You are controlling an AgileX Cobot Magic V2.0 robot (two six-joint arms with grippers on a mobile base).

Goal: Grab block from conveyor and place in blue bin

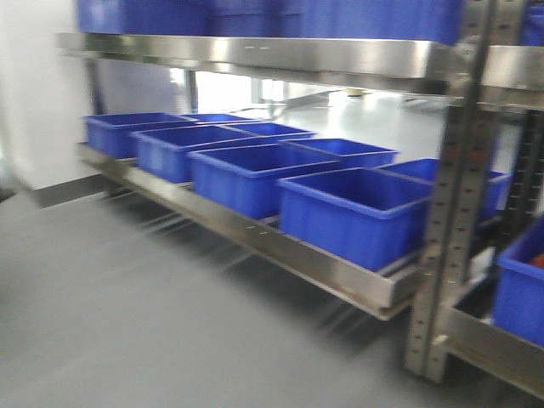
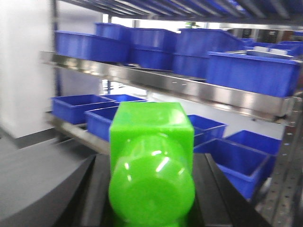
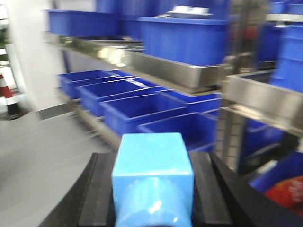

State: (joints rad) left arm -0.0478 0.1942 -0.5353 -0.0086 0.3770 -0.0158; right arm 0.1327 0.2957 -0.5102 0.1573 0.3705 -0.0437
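Green block clenched in left end effector, blue block in right end effector, bins ahead

front view faces the shelf at mid range, wrist views look forward, sharing its blue bins

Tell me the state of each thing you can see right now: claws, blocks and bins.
Left claw: shut on the green block.
Right claw: shut on the light blue block.
Lower-shelf bins: open-topped, visible insides look empty.
Far-right bin: holds something red.
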